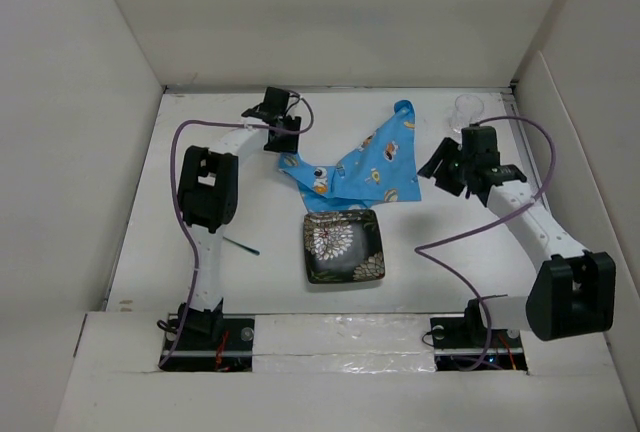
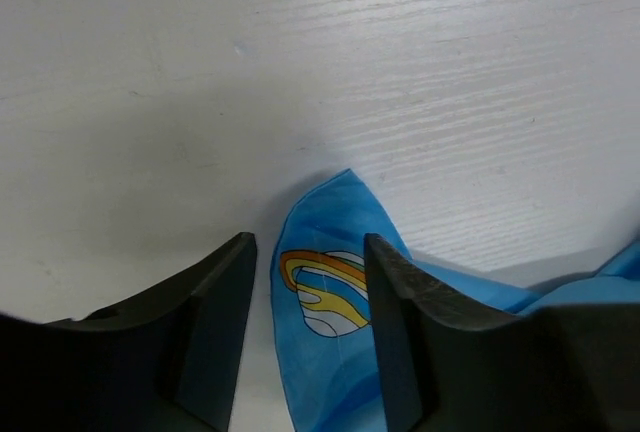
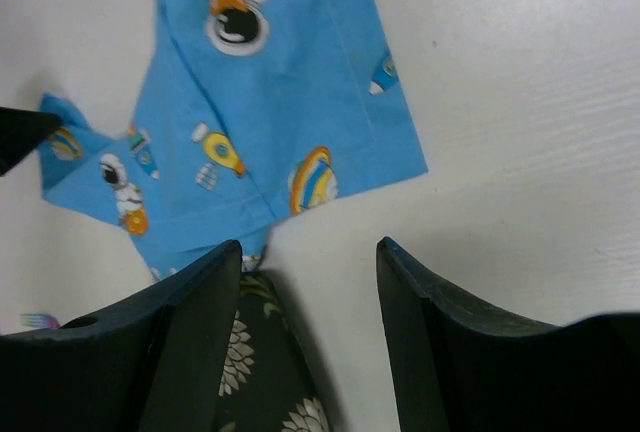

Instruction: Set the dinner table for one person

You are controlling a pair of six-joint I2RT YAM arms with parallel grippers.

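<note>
The white dinner table (image 1: pixel 150 242) bears a crumpled blue cartoon-print cloth (image 1: pixel 365 167) at its centre. A black square plate with white flowers (image 1: pixel 343 245) lies just in front of the cloth. A clear glass (image 1: pixel 467 110) stands at the back right. A thin blue-handled utensil (image 1: pixel 242 246) lies left of the plate. My left gripper (image 1: pixel 287 147) is open, its jaws either side of the cloth's left corner (image 2: pixel 325 292). My right gripper (image 1: pixel 440 172) is open and empty right of the cloth, above bare table, with the plate well to its left.
White upright panels (image 1: pixel 90 102) wall the table on the left, back and right. The right arm's purple cable (image 1: pixel 450 252) loops over the table right of the plate. The glass stands close behind the right wrist.
</note>
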